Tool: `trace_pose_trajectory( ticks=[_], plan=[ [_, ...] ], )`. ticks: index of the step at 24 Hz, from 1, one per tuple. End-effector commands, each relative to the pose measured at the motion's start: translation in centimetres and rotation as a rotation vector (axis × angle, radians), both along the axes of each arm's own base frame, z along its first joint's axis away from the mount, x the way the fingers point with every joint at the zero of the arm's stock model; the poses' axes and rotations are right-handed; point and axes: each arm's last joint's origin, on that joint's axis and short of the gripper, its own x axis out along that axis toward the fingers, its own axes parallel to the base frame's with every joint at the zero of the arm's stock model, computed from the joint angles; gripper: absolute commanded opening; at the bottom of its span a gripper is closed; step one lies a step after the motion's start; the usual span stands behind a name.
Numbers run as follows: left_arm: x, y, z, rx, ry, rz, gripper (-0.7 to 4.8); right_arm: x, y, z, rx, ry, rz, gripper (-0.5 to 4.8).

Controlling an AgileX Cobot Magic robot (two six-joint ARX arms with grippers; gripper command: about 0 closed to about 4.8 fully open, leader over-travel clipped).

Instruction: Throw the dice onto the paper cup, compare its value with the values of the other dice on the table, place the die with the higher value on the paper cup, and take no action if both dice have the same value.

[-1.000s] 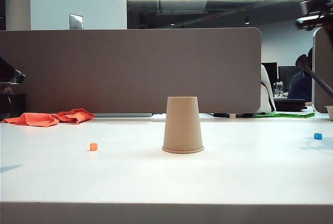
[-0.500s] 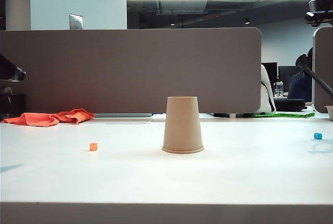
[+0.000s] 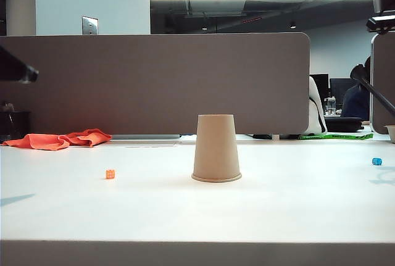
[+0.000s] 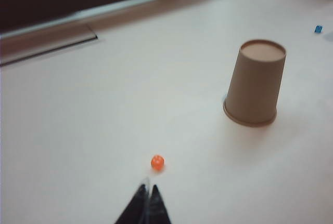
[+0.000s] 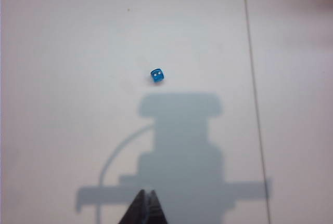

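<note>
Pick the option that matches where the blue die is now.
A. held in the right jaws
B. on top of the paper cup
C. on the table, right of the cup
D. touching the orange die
C: the blue die sits on the table, far right of the paper cup.

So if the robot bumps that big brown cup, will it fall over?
Probably easily. The paper cup stands upside down on the table, tall and thin-walled, so it likely weighs little and would slide or tip. Its wide rim sits at the bottom, which may steady it slightly. Both the left gripper and right gripper are away from it.
</note>
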Motion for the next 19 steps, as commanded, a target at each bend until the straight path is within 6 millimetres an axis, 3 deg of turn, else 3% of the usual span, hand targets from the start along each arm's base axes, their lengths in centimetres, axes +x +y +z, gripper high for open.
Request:
trace_pose_trajectory(
  ticks=[1,12,16,19],
  plan=[
    [0.2,-0.1,0.5,0.004,-0.044,-0.012,-0.05,0.1,0.0,0.1,-0.017,-0.018,0.012,-0.01],
    [3.4,-0.9,-1.9,0.023,0.032,-0.085,-0.03,-1.1,0.0,-1.5,-0.008,-0.067,0.029,-0.01],
    [4.7,-1.3,-3.3,0.120,0.045,-0.177,0.86,-1.4,0.1,-1.6,0.013,-0.072,0.050,-0.02],
    [5.4,-1.5,-4.1,0.188,0.007,-0.198,0.88,-1.4,0.1,-1.6,0.028,-0.076,0.064,-0.01]
  ],
)
